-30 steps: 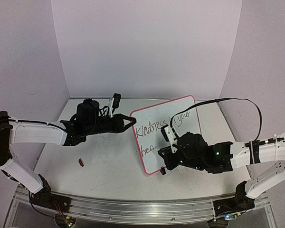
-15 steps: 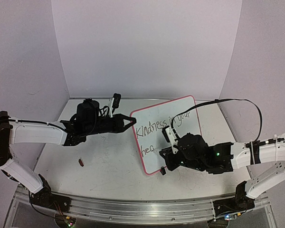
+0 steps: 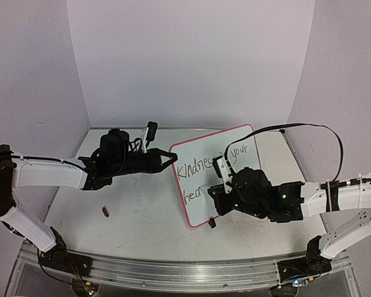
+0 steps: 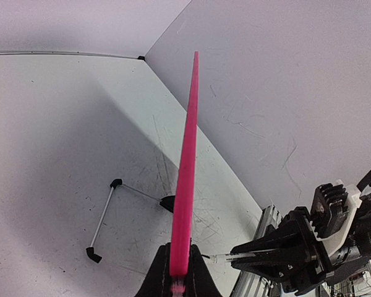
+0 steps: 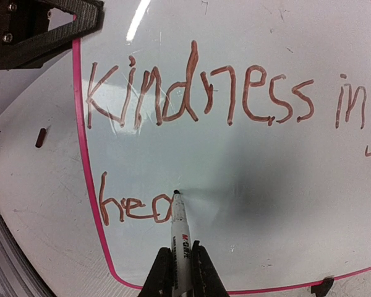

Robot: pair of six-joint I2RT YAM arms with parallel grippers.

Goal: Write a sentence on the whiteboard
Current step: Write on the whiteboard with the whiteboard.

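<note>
On whiteboard (image 5: 266, 185), marker (image 5: 180, 238) tip at sentence (image 5: 198, 93)'s last letter.

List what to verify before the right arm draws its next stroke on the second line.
1. Grip on the marker: the right gripper is shut on it. Ok.
2. Placement of the tip: it sits at the whiteboard surface, just right of the last letter. Ok.
3. Board steadied: the left gripper clamps the pink rim. Ok.
4. Writing room: there is bare board to the right on the second line. Ok.
5. Whether the sentence is complete: the second line shows only "hea". Not ok.
6. Pressure on the board: cannot tell.
</note>
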